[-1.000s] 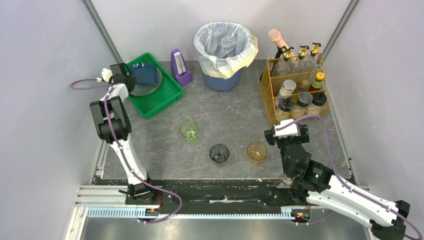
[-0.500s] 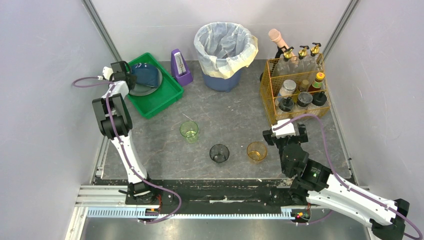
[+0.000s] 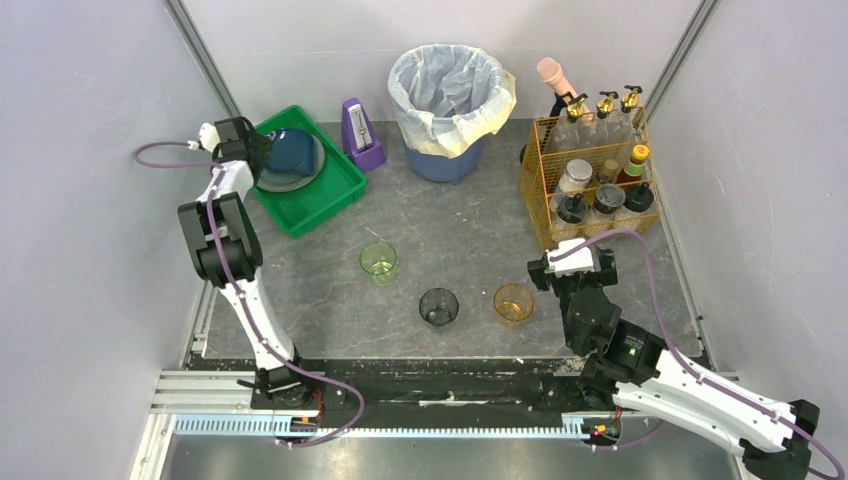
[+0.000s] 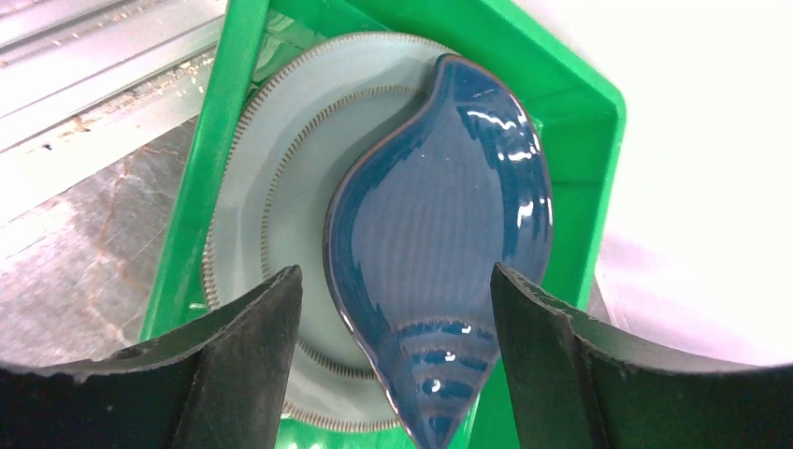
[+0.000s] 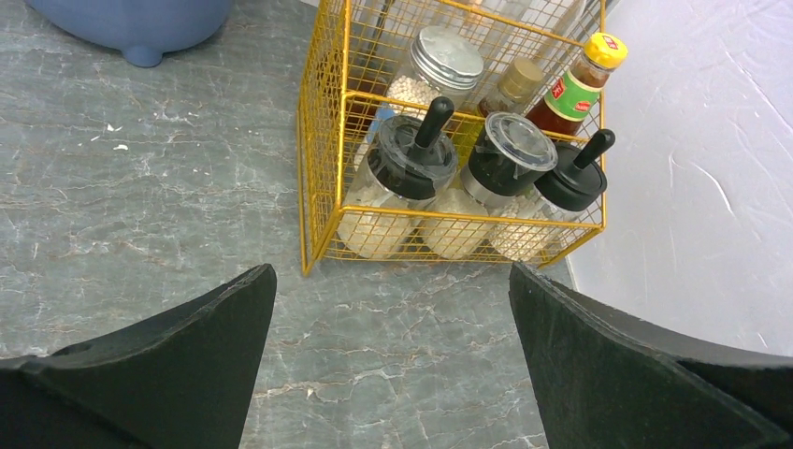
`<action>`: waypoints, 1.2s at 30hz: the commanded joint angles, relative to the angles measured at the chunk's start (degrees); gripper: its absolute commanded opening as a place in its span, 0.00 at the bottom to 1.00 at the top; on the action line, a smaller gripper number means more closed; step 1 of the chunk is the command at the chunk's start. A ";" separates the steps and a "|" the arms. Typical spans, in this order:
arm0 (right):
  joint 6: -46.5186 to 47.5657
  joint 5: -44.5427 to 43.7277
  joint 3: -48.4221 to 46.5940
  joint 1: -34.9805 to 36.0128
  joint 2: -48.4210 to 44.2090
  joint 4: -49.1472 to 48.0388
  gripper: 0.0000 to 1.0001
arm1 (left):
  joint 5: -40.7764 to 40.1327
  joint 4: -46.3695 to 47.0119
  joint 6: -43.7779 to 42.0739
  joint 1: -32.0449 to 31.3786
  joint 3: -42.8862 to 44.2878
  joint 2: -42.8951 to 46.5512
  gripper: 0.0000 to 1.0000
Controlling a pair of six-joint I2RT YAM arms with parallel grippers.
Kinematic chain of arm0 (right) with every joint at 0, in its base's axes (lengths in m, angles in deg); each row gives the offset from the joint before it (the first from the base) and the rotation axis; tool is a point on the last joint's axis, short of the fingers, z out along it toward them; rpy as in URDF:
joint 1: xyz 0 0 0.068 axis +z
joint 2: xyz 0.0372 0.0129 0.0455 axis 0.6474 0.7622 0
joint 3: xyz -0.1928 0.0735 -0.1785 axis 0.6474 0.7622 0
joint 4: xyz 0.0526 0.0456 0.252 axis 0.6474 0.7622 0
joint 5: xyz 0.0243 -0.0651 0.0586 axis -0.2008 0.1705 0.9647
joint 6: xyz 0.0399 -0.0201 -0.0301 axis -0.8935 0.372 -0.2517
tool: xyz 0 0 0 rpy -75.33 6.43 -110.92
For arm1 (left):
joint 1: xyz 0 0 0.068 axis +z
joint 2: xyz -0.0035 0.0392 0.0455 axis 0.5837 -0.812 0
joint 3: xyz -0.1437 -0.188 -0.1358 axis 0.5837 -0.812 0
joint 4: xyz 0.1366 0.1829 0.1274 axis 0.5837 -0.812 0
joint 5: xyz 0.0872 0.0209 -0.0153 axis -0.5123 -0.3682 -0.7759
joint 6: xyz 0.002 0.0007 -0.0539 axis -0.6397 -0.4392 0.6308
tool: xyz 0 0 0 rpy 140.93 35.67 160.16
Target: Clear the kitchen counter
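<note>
The dark marbled kitchen counter (image 3: 455, 235) bears three cups: a green one (image 3: 378, 261), a dark one (image 3: 438, 306) and an amber one (image 3: 513, 302). At the back left, a green tray (image 3: 335, 190) holds a pale plate (image 4: 271, 187) with a blue shell-shaped dish (image 4: 439, 215) lying on it. My left gripper (image 3: 252, 150) hangs open over the tray. In the left wrist view its jaws stand either side of the dish's narrow end (image 4: 395, 273), apart from it. My right gripper (image 3: 573, 263) is open above bare counter (image 5: 393, 271), right of the amber cup, holding nothing.
A blue bin with a white liner (image 3: 450, 95) stands at the back, a purple metronome (image 3: 360, 135) beside it. A yellow wire basket (image 3: 590, 170) of bottles and jars fills the back right. A black rail (image 3: 430, 385) runs along the near edge. Walls close both sides.
The left gripper has gone from shut to open and let go of the blue dish, which now rests on the plate in the tray. The right arm has not moved.
</note>
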 commanded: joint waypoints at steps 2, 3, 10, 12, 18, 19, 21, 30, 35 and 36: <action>-1.89 0.15 -1.23 0.20 -1.48 -0.66 0.98 | -0.63 1.44 -9.28 -1.53 -3.42 10.30 0.82; -2.09 0.35 -1.36 0.25 -1.77 -0.53 0.98 | -1.02 1.20 -10.97 -2.21 -4.05 11.66 0.83; -3.53 2.72 -2.24 0.19 -2.77 0.43 0.98 | -6.96 -1.64 -19.77 -10.03 -10.59 22.17 0.99; -4.32 3.55 -2.72 0.24 -2.67 1.04 0.98 | -9.14 -2.90 -21.14 -13.02 -12.61 25.47 1.00; -9.08 11.02 -8.16 0.20 0.55 7.39 0.98 | -10.14 -9.33 -22.32 -21.95 -17.02 37.17 1.00; -10.94 12.05 -9.90 0.26 2.17 9.70 0.98 | -9.80 -10.70 -22.73 -22.95 -17.65 38.99 1.00; -16.16 13.19 -13.64 0.19 5.46 15.32 0.98 | -8.03 -13.17 -23.14 -24.58 -19.60 43.39 1.00; -32.39 20.22 -18.35 0.05 17.59 32.68 0.98 | 3.63 -19.12 -23.73 -26.36 -33.56 66.55 1.00; -35.52 25.39 -16.71 -3.39 19.48 32.46 0.88 | 9.70 -19.34 -26.75 -26.36 -44.31 78.72 1.00; -35.95 26.77 -16.56 -4.49 20.07 32.46 0.86 | 10.48 -19.14 -27.14 -26.36 -46.23 81.06 1.00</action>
